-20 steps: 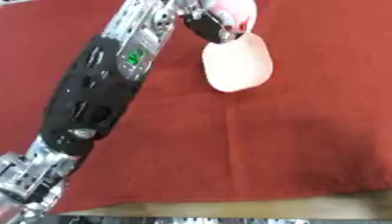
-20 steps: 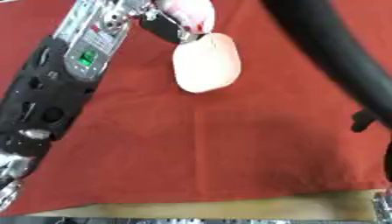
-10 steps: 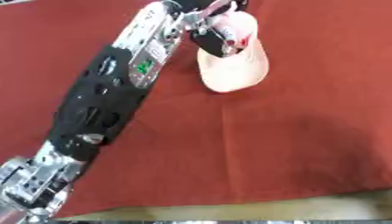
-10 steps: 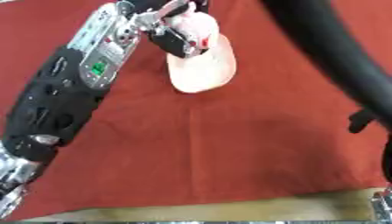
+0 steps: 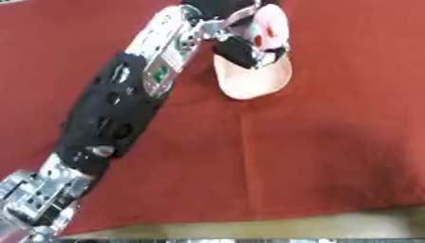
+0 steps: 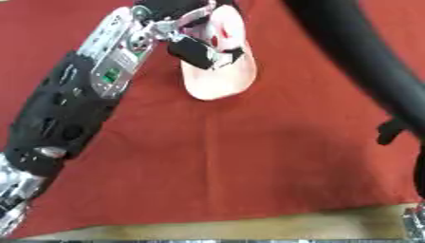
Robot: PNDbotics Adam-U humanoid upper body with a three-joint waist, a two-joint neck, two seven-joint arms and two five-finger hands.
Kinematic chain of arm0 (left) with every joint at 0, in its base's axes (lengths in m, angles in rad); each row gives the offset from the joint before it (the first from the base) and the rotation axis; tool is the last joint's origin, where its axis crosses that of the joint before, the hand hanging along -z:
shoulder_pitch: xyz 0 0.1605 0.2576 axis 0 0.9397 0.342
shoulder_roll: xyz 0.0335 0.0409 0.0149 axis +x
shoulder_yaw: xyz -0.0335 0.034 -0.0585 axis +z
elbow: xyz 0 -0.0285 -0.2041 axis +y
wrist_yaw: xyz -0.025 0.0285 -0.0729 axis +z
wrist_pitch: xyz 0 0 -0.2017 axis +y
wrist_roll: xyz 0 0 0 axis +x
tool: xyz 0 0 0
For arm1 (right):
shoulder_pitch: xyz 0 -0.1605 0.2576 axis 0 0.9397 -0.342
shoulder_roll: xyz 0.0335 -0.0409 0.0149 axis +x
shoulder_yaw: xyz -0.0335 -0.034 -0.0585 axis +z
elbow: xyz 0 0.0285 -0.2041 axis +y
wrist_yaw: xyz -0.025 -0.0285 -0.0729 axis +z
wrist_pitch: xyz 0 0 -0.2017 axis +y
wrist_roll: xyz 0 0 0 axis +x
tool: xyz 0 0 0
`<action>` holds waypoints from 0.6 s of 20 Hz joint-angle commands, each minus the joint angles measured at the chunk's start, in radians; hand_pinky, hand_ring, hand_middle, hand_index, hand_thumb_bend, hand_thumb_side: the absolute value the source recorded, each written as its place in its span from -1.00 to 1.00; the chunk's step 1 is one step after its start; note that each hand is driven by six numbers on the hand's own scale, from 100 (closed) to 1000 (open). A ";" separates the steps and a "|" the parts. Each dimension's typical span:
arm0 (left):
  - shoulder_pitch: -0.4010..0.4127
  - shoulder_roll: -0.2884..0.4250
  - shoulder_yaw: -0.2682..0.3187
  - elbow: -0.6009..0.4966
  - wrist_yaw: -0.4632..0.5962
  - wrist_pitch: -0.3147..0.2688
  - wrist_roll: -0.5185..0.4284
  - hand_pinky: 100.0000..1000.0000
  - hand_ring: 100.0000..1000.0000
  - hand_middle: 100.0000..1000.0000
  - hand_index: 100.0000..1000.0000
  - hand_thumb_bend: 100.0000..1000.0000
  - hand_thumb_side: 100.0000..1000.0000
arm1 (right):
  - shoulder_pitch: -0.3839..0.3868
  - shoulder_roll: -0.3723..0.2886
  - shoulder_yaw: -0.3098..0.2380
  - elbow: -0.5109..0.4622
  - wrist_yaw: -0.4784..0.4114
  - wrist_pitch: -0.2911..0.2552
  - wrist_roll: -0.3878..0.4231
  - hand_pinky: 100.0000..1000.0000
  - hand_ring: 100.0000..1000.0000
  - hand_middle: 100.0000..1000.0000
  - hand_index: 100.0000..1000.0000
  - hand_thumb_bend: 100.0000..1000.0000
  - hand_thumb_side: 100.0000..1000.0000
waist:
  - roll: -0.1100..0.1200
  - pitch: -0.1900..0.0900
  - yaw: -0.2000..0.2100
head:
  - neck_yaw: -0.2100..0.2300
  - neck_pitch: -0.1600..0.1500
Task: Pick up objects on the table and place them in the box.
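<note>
The left hand (image 5: pixel 245 42) reaches far forward, fingers seemingly curled; the right arm (image 6: pixel 365 71) crosses the upper right.

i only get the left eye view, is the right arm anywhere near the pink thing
Observer: Yes, the right eye view shows a black right arm crossing the upper right, apart from the pink object.
Operator: can you see its hand
Observer: Only a dark tip at the right edge; I cannot tell its fingers.
Operator: is the box there
Observer: A pale pink open box shows in both views. The left hand has its fingers curled on the pink object, over the red cloth.
</note>
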 commanded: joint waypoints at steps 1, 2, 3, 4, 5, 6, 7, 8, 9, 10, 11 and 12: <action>-0.014 0.015 0.002 -0.009 -0.007 -0.010 -0.019 -0.37 0.15 0.25 0.49 -0.76 0.43 | -0.007 -0.014 0.002 -0.014 -0.003 -0.001 0.006 -0.50 -0.06 0.64 0.75 -0.91 0.45 | -0.007 -0.017 0.003 | 0.005 -0.005; -0.014 0.015 0.002 -0.009 -0.007 -0.011 -0.023 -0.36 0.15 0.25 0.49 -0.77 0.45 | -0.007 -0.014 0.002 -0.014 -0.004 -0.001 0.006 -0.50 -0.06 0.64 0.75 -0.91 0.45 | -0.007 -0.017 0.003 | 0.005 -0.004; -0.014 0.015 0.001 -0.008 -0.007 -0.012 -0.028 -0.37 0.15 0.25 0.49 -0.77 0.45 | -0.006 -0.014 0.002 -0.014 -0.004 -0.002 0.007 -0.50 -0.06 0.64 0.75 -0.91 0.45 | -0.007 -0.017 0.004 | 0.005 -0.004; -0.015 0.015 0.001 -0.008 -0.008 -0.013 -0.032 -0.36 0.15 0.25 0.48 -0.73 0.43 | -0.006 -0.013 0.002 -0.014 -0.004 -0.002 0.008 -0.50 -0.07 0.64 0.75 -0.90 0.45 | -0.007 -0.017 0.004 | 0.005 -0.003; -0.015 0.015 0.000 -0.008 -0.008 -0.015 -0.037 -0.36 0.15 0.25 0.48 -0.73 0.43 | -0.006 -0.013 0.002 -0.014 -0.003 -0.002 0.008 -0.50 -0.07 0.64 0.75 -0.90 0.45 | -0.008 -0.017 0.004 | 0.005 -0.002; -0.015 0.015 -0.001 -0.007 -0.009 -0.016 -0.042 -0.35 0.14 0.26 0.48 -0.71 0.41 | -0.005 -0.013 0.002 -0.014 -0.003 -0.002 0.009 -0.50 -0.07 0.64 0.75 -0.90 0.45 | -0.008 -0.017 0.005 | 0.005 -0.002; -0.016 0.016 -0.001 -0.007 -0.009 -0.018 -0.046 -0.35 0.15 0.26 0.48 -0.72 0.41 | -0.005 -0.013 0.002 -0.014 -0.003 -0.002 0.009 -0.50 -0.07 0.64 0.75 -0.90 0.45 | -0.008 -0.017 0.005 | 0.005 -0.001; -0.016 0.017 -0.001 -0.008 -0.010 -0.018 -0.050 -0.34 0.15 0.26 0.48 -0.67 0.38 | -0.004 -0.013 0.002 -0.014 -0.002 -0.002 0.009 -0.50 -0.07 0.64 0.75 -0.90 0.45 | -0.008 -0.017 0.006 | 0.005 -0.001; -0.017 0.019 -0.002 -0.007 -0.012 -0.020 -0.054 -0.34 0.15 0.26 0.48 -0.62 0.42 | -0.004 -0.013 0.002 -0.014 -0.002 -0.003 0.009 -0.50 -0.07 0.64 0.75 -0.91 0.44 | -0.008 -0.017 0.007 | 0.005 0.000; -0.017 0.021 -0.003 -0.007 -0.014 -0.021 -0.059 -0.23 0.23 0.33 0.54 -0.32 0.33 | -0.003 -0.013 0.001 -0.014 -0.002 -0.003 0.009 -0.50 -0.07 0.64 0.75 -0.90 0.45 | -0.009 -0.017 0.007 | 0.005 0.001; -0.019 0.026 -0.005 -0.007 -0.024 -0.025 -0.072 -0.10 0.36 0.43 0.63 -0.02 0.39 | -0.003 -0.013 0.001 -0.014 -0.002 -0.003 0.010 -0.50 -0.07 0.64 0.75 -0.90 0.45 | -0.009 -0.018 0.008 | 0.005 0.001; -0.021 0.032 -0.005 -0.009 -0.042 -0.028 -0.088 0.06 0.49 0.56 0.74 0.30 0.46 | -0.002 -0.014 0.001 -0.014 -0.001 -0.003 0.009 -0.50 -0.07 0.64 0.75 -0.90 0.45 | -0.009 -0.019 0.009 | 0.005 0.002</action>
